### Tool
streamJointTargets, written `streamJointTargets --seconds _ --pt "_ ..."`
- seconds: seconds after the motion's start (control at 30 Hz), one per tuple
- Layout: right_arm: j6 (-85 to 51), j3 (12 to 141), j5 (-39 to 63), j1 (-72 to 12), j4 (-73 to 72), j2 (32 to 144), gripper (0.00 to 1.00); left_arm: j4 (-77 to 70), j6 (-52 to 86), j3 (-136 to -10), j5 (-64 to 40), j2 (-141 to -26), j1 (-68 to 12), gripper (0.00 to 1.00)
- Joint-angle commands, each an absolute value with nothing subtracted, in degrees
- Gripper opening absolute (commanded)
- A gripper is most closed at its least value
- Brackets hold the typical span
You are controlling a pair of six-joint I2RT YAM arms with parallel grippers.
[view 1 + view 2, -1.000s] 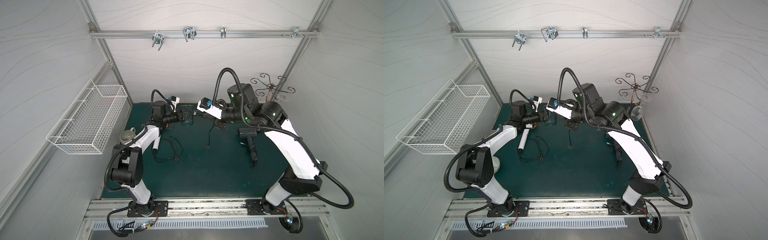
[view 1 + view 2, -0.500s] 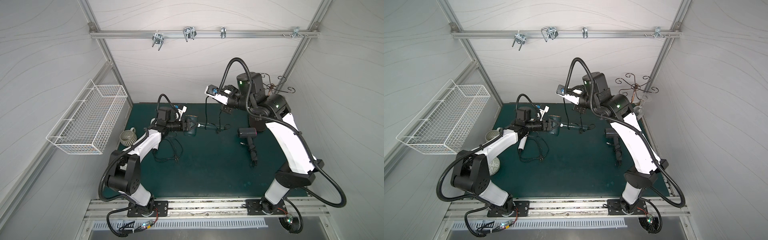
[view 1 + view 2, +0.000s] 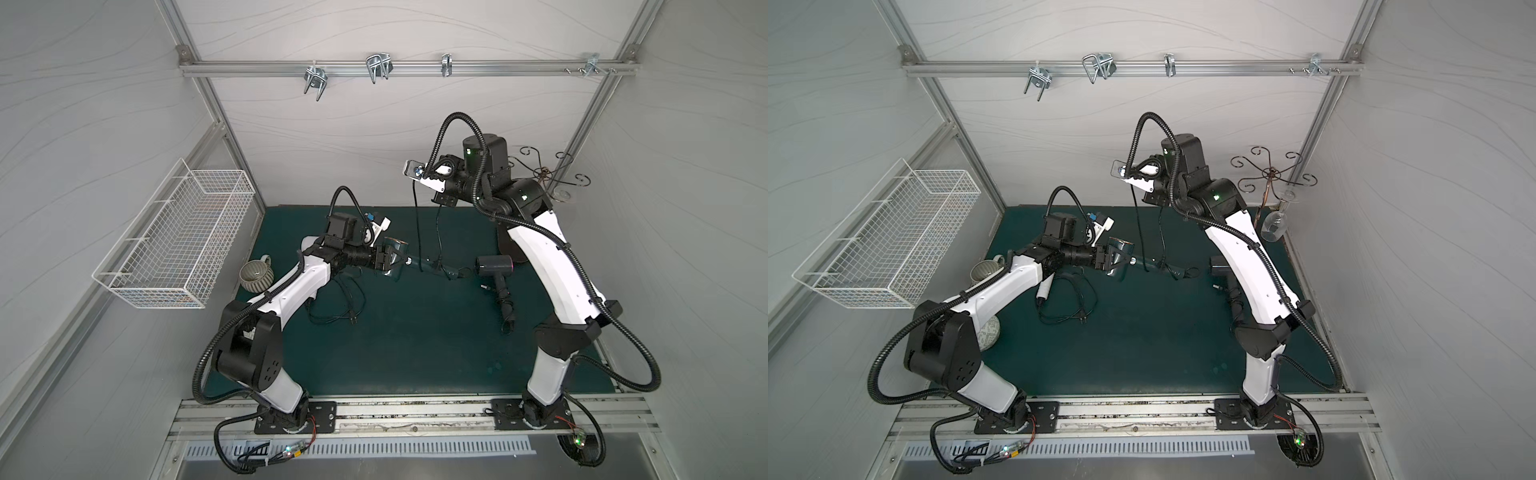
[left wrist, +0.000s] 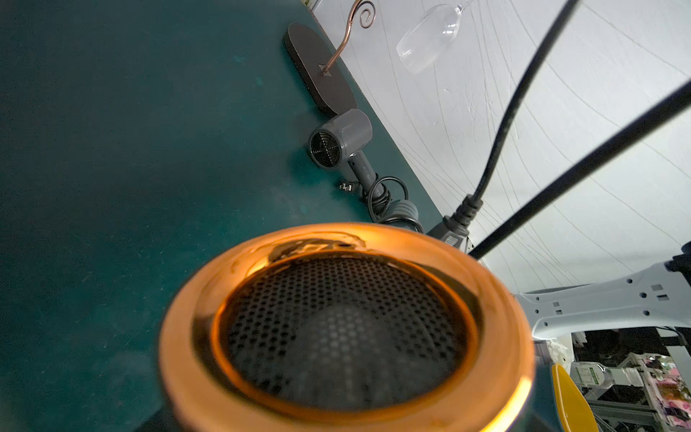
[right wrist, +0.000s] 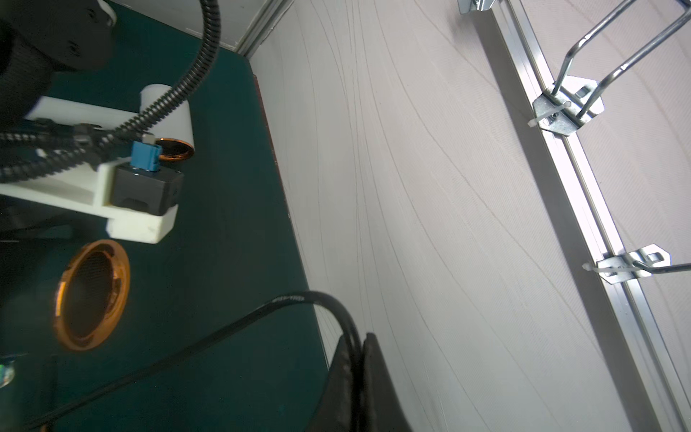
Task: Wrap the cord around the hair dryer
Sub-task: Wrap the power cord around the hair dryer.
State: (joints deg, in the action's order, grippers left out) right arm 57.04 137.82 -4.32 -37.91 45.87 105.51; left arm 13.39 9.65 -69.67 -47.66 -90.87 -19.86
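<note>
A teal hair dryer (image 3: 392, 251) with a copper ring is held just above the green mat (image 3: 415, 345), its handle pointing toward the right arm. My left gripper (image 3: 384, 261) is shut on its barrel; in the left wrist view only the copper-ringed grille (image 4: 347, 325) shows, the fingers hidden. The black cord (image 3: 417, 232) rises from the handle end in two strands to my right gripper (image 3: 444, 198), which is raised near the back wall. In the right wrist view that gripper (image 5: 355, 359) is shut on the cord (image 5: 299, 299). Both top views show the same.
A second, grey hair dryer (image 3: 494, 266) lies on the mat under the right arm, cord bunched at its handle. A loose black cable (image 3: 345, 299) and a mug (image 3: 255, 274) lie by the left arm. A wire basket (image 3: 174, 241) hangs left; a glass stand (image 3: 544, 174) stands back right.
My right gripper has lifted the cord up and back toward the wall. The left arm has carried the hair dryer rightward and lower, its handle now pointing right.
</note>
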Motion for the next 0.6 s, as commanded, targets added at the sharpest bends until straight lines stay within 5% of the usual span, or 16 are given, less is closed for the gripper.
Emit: streamJointTargets --seconds 0.0,0.27,0.57 --pt "61.7 138.8 -4.7 -36.5 36.1 106.2 0.00 14.8 5.6 -73.3 -50.9 -91.6 -21.2 0.00" --pt "58.1 135.0 1.5 -31.2 35.3 107.6 0.00 15.0 5.4 -74.9 -56.9 -90.2 -21.9 0.00" --pt "44.8 129.3 20.0 -22.5 43.0 108.6 0.00 10.1 12.0 -79.9 -67.1 -86.9 -21.1 0.00"
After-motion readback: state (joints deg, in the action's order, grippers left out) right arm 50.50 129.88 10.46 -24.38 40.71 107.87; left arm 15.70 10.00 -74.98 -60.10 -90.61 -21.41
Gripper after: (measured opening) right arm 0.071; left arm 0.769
